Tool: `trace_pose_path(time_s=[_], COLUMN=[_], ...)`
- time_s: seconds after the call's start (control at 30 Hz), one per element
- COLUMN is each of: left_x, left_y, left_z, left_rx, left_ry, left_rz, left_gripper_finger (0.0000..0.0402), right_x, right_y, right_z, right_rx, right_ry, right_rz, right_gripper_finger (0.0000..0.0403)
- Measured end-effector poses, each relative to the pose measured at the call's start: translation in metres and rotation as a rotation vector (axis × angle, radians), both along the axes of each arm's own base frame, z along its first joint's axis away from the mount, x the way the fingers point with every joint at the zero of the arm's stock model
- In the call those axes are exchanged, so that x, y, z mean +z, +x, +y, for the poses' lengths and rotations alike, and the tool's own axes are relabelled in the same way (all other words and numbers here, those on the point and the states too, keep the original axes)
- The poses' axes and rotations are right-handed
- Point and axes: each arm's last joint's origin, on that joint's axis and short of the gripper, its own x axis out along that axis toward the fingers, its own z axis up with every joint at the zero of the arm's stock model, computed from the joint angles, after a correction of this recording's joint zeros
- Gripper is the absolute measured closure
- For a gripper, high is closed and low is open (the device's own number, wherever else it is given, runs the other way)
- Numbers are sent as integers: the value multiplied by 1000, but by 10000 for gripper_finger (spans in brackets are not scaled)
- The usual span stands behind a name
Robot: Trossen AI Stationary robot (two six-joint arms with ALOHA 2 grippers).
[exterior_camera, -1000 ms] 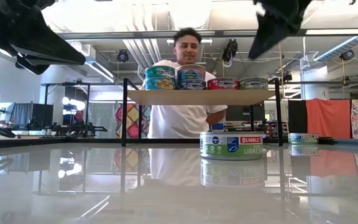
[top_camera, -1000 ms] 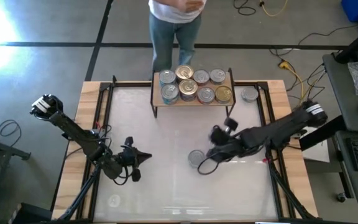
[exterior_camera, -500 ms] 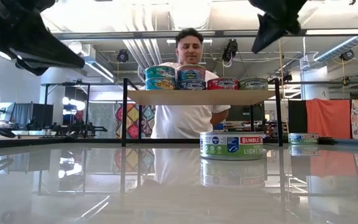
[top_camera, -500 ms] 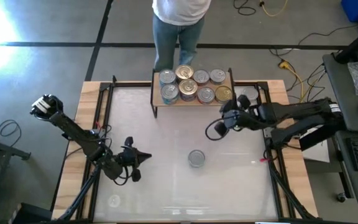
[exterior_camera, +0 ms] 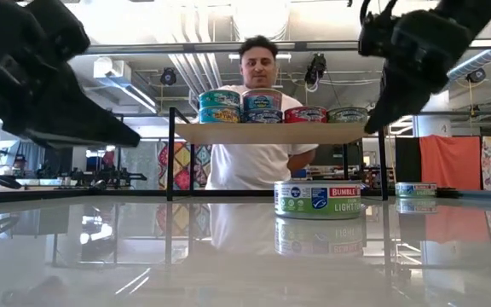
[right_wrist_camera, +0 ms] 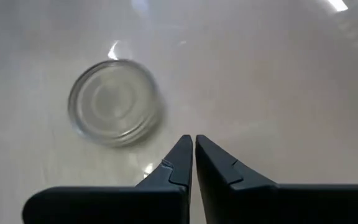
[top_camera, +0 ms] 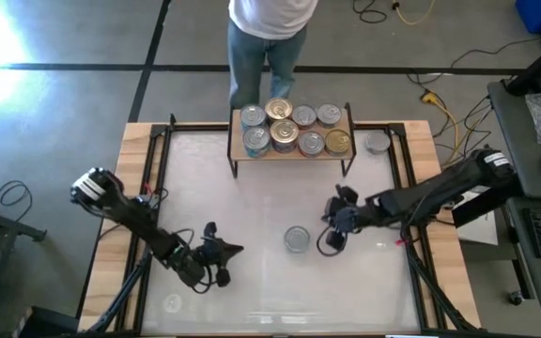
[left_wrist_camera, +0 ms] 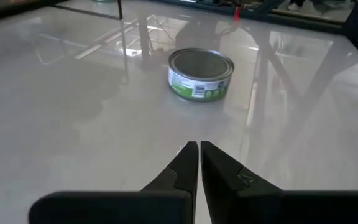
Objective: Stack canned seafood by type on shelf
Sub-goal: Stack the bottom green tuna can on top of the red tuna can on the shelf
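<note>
Stacking progress: shelf [top_camera: 292, 150] carries most tins; two left on surface [top_camera: 252, 197].
Loose tin [top_camera: 296, 238]: in front of shelf.
Second tin [top_camera: 377, 143]: right of shelf.
Right pincer [top_camera: 332, 237]: shut, empty, beside loose tin.
Left pincer [top_camera: 238, 250]: shut, empty.

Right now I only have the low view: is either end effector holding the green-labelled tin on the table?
Observer: No. The right wrist view shows the right end effector shut on nothing, with the tin lying apart from it, off to one side.
Operator: And the left one?
Observer: The left end effector is shut too, pointing toward that tin across a gap.
Operator: How full is the shelf?
Observer: From above, the shelf shows eight tin tops, in two rows of four.
</note>
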Motion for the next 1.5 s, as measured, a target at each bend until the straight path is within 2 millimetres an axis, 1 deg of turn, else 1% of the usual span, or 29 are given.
trace_pose_path(time_s=[0.07, 0.17, 0.27, 0.4, 0.57, 0.67, 0.73, 0.8, 0.9, 1.0, 1.13, 1.23, 1.3, 1.4, 1.5], left_x=[-7, -15, -21, -24, -26, -27, -28, -29, -30, -30, -30, -31, -31, -32, -32], left_y=[5, 13, 21, 29, 33, 31, 30, 29, 29, 30, 30, 30, 30, 30, 30], left_z=[-1, -1, -4, -10, -11, -9, -7, -6, -5, -4, -3, -3, -2, -1, -1], left_rx=[9, 12, 15, 15, 21, 29, 36, 39, 27, 18, 21, 22, 25, 32, 27], left_ry=[-13, -39, -40, -41, -42, -57, -62, -66, -87, -98, -94, -88, -89, -102, -105], left_rz=[-14, -29, -23, -22, -19, -19, -16, -15, -4, 6, 10, 17, 18, 16, 22], left_gripper_finger=[390, 371, 349, 323, 298, 285, 278, 271, 261, 250, 239, 236, 237, 237, 237], right_x=[-10, -27, -38, -49, -58, -53, -41, -31, -25, -20, -18, -14, -14, -16, -24], right_y=[4, 7, 11, 22, 44, 61, 73, 80, 79, 76, 76, 80, 80, 79, 77], right_z=[8, 18, 24, 31, 39, 46, 53, 56, 56, 51, 47, 47, 46, 46, 43], right_rx=[12, 27, 35, 45, 72, 107, 151, 195, 224, 209, 210, 236, 247, 257, 251], right_ry=[9, -3, -14, -29, -55, -70, -81, -105, -139, -158, -129, -93, -94, -88, -83], right_rz=[11, 84, 131, 162, 183, 167, 116, 95, 130, 179, 237, 228, 235, 234, 235], right_gripper_finger=[390, 390, 390, 390, 390, 390, 390, 390, 390, 390, 387, 362, 328, 259, 179])
